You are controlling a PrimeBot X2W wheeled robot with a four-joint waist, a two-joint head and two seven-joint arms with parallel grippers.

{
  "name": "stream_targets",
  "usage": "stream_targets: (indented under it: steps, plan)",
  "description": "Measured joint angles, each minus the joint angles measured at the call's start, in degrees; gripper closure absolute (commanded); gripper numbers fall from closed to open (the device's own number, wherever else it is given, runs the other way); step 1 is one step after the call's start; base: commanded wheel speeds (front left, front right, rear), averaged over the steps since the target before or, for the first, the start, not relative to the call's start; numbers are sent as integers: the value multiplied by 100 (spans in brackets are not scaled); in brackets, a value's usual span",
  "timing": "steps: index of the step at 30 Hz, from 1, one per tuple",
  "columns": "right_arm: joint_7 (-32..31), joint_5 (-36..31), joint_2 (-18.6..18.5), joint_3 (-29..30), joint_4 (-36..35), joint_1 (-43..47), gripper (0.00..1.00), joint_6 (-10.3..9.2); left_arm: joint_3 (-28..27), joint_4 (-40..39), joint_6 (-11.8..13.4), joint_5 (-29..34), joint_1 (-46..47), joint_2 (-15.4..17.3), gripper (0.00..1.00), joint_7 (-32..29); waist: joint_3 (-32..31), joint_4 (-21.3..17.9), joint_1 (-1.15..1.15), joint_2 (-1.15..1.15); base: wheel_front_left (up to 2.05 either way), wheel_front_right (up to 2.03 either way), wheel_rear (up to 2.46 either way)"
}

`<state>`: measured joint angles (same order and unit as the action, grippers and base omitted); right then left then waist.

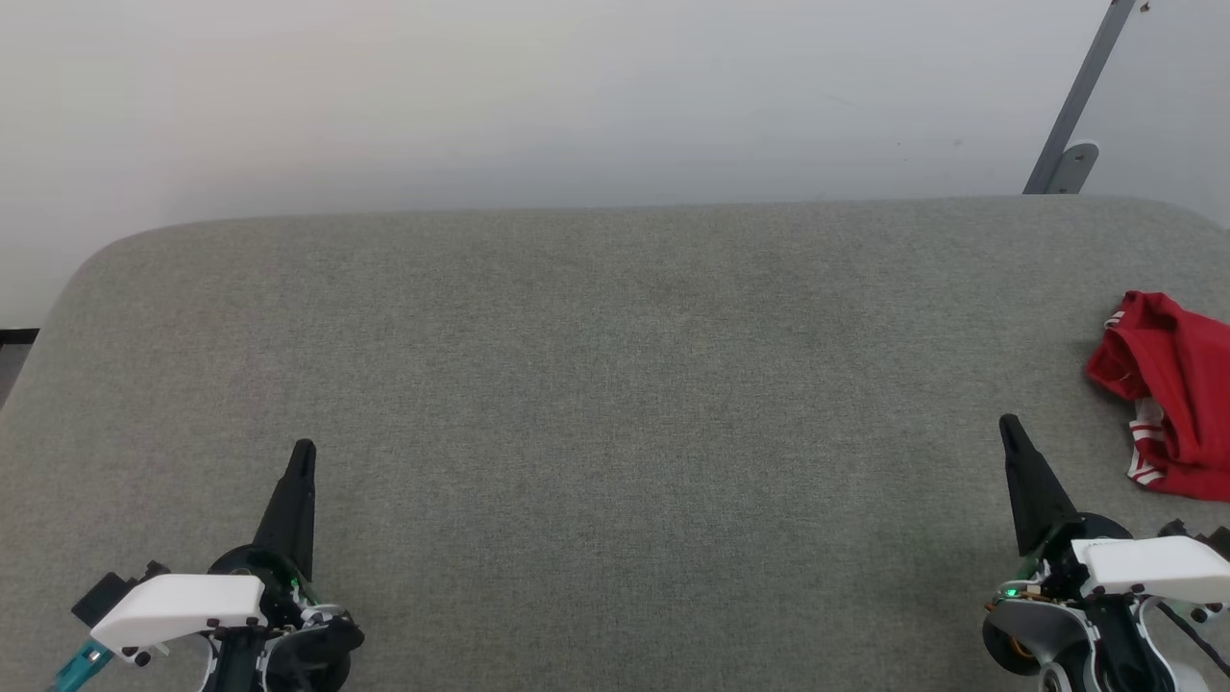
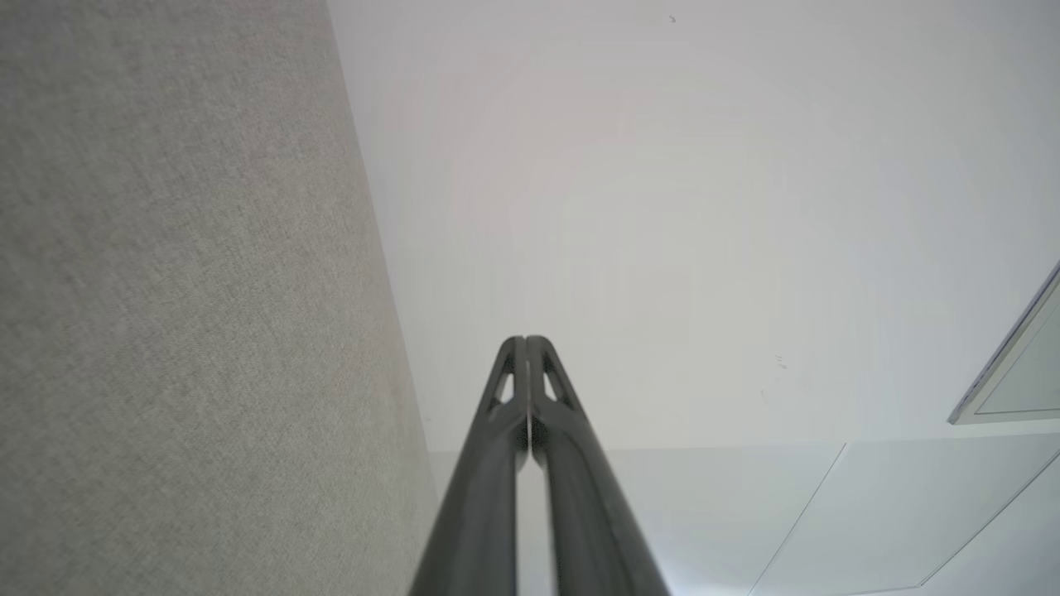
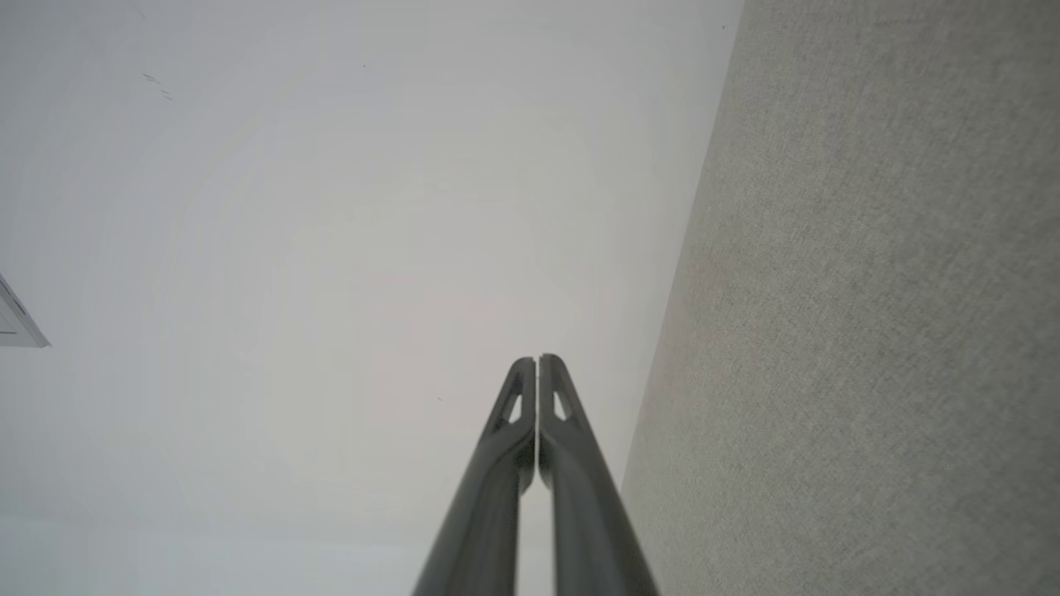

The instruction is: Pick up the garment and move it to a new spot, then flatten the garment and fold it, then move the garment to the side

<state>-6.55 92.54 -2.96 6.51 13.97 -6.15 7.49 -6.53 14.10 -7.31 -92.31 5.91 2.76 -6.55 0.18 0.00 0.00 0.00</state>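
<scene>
Head view: crumpled red garment lies at the grey table's right edge; left gripper and right gripper both pinched closed, empty.

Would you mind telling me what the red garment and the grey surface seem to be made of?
Garment: soft cloth, probably a matte jersey knit; it bunches in loose folds. Surface: matte grey woven fabric, likely over padding; fine heathered grain and rounded corners suggest it.

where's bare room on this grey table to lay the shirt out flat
The middle and left of the table are bare, from the far edge by the wall toward the near side. Only the right edge is crowded, where the crumpled shirt lies.
</scene>
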Motion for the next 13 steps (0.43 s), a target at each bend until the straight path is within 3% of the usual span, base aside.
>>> stream_targets:
  steps: [13]
  plan:
    - [0, 0, 2, 2, 0, 0, 100, 0, 0, 0, 0, 0, 0, 0, 100, 0, 0, 0, 0, 0, 0, 0, 0]
